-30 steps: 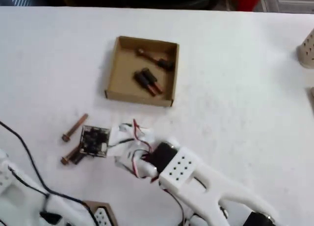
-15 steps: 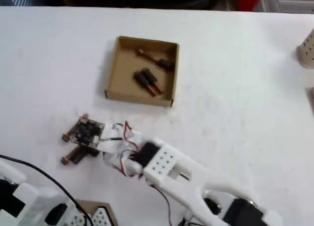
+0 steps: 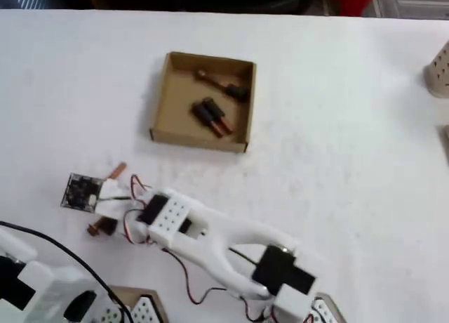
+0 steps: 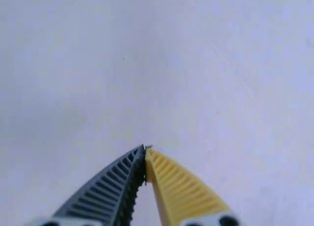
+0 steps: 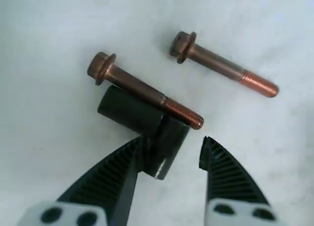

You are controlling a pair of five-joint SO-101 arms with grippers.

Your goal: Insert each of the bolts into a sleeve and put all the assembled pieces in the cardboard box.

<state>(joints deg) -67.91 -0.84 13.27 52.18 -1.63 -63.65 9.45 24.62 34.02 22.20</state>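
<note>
A white table (image 3: 351,91) carries a pale perforated object (image 3: 440,70) at its edge.

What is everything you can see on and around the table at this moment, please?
table: one, white, under everything.
cardboard box: one, brown, far middle of the table.
assembled pieces: three, it seems, black sleeves on copper bolts, inside the cardboard box.
loose bolts: two, copper, lying apart on the table's near left.
loose sleeves: two, black, one alongside a loose bolt, the other just next to it.
perforated object: one, cream, at the table's right edge.
left gripper: one, grey and yellow, shut, over bare table.
right gripper: one, black, open, with the second loose sleeve between its jaws.
</note>
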